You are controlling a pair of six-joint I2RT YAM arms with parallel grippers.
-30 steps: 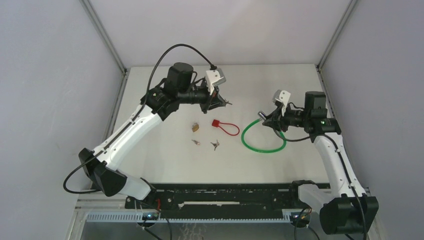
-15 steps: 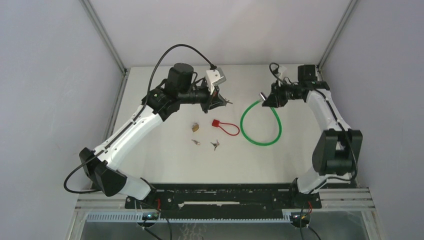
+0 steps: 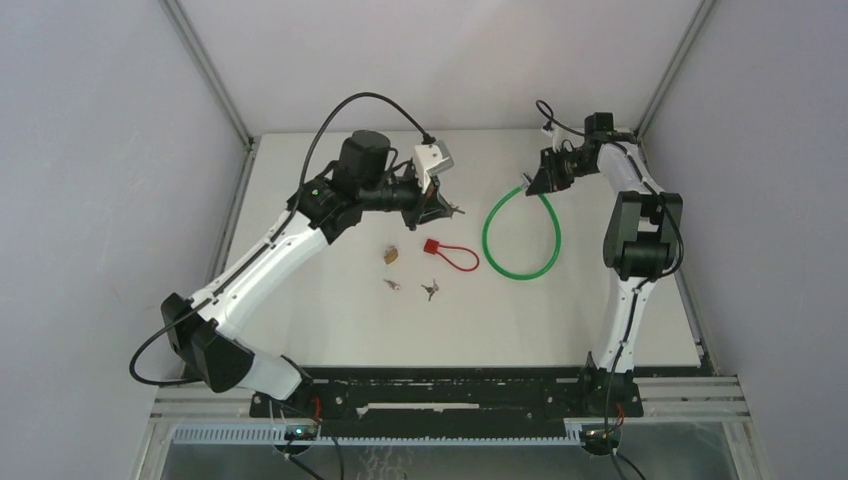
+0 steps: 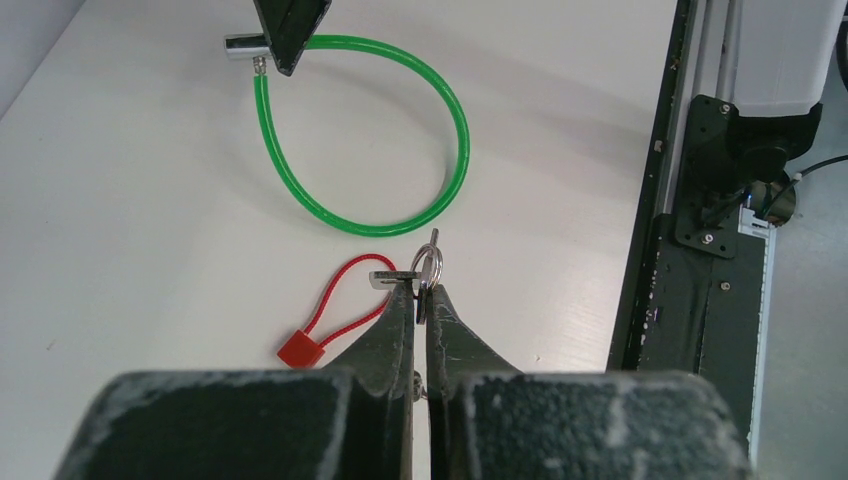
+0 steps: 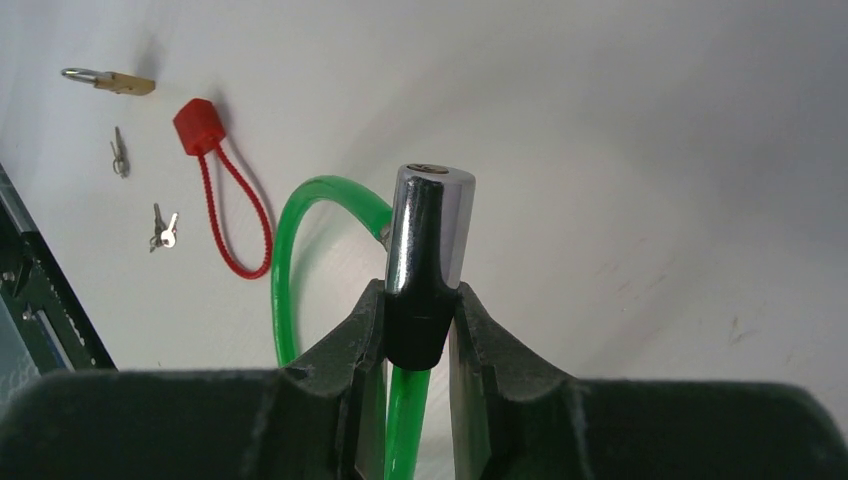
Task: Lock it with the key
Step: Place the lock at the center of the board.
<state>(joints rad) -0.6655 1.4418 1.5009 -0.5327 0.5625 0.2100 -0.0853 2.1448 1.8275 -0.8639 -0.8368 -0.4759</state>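
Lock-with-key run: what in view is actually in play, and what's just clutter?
In play, likely:
- key, pinched in the left gripper
- green cable lock, its chrome cylinder held by the right gripper

Lying about:
- red cable lock
- brass padlock
- loose key
- key pair

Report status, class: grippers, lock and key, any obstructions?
Left gripper shut on key. Right gripper shut on green cable lock, keyhole end exposed. Red cable lock, padlock lie aside.

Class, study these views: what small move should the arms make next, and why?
Probably bring the left gripper with its key toward the barrel held by the right gripper: both are gripped yet apart, and the barrel's keyhole end is exposed.
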